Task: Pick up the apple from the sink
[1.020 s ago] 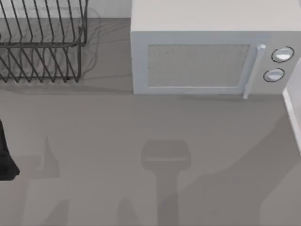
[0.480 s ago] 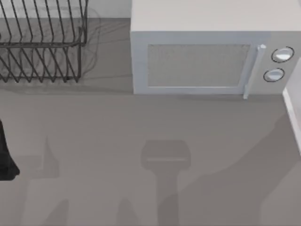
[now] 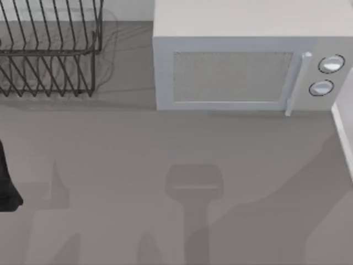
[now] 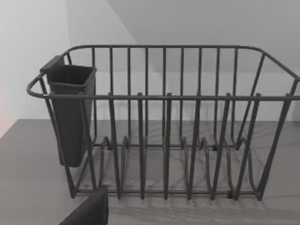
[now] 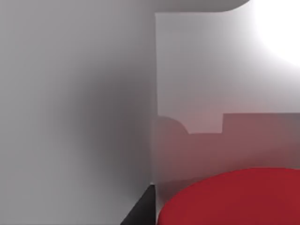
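Right wrist view: the apple (image 5: pixel 234 199) lay very close under the camera, a red rounded mass against pale grey walls (image 5: pixel 201 70) with a reddish cast on the wall just behind it; a dark sliver (image 5: pixel 140 211), presumably part of the right gripper, sat just beside the apple; whether the fingers were apart, together or clamped on the apple I could not tell.

Left wrist view: a dark corner (image 4: pixel 89 211) of the left gripper showed low in front of the dish rack (image 4: pixel 164 140); finger state likewise could not be told; the rack stood upright on the grey counter, wire-framed, with a dark cup (image 4: pixel 70 117) hung on one end wall, inside the rim.

Top view, placed relative to the microwave (image 3: pixel 242 61): the microwave stood at the back of the counter (image 3: pixel 165 149), door shut, handle and two round knobs (image 3: pixel 325 74) at its right end; the dish rack (image 3: pixel 49 49) was to its left, near but apart; a black piece of the left arm (image 3: pixel 6 185) lay at the counter's far left edge, well apart from the microwave, in front of the rack; soft shadows fell on the counter in front of the microwave.
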